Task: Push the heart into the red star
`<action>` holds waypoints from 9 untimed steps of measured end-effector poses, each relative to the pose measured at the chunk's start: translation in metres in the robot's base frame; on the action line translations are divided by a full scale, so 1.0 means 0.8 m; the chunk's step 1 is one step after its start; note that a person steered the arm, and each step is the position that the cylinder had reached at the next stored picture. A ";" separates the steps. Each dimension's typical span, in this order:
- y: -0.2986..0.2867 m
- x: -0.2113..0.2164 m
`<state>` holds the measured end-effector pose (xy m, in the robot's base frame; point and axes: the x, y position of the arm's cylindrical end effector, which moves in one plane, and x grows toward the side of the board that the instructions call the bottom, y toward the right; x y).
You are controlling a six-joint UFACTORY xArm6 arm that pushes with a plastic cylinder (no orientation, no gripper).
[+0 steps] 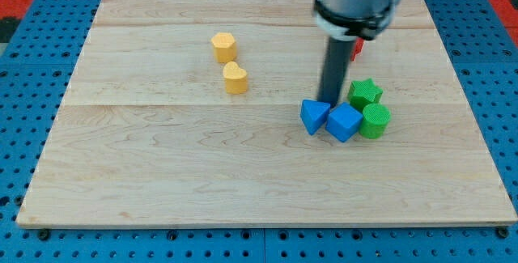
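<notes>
A yellow heart (pixel 235 78) lies left of the board's middle, with a yellow hexagon (pixel 224 47) just above it. A red block (pixel 356 49), mostly hidden behind the arm, shows at the upper right; its shape cannot be made out. My tip (pixel 329 102) stands right of the heart, low near the board just behind a blue triangle block (pixel 314 116). A blue cube (pixel 344 122) sits next to the triangle on its right.
A green star (pixel 365 93) and a green cylinder (pixel 375 121) sit right of the blue blocks. The wooden board (pixel 162 174) lies on a blue pegboard. The arm's grey housing (pixel 356 0) hangs over the board's upper right.
</notes>
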<state>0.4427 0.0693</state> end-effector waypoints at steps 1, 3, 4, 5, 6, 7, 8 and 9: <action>-0.074 0.000; -0.178 -0.028; -0.148 -0.087; -0.082 -0.098; -0.103 -0.087; -0.113 -0.043; -0.070 -0.054; -0.019 -0.103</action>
<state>0.3601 0.0542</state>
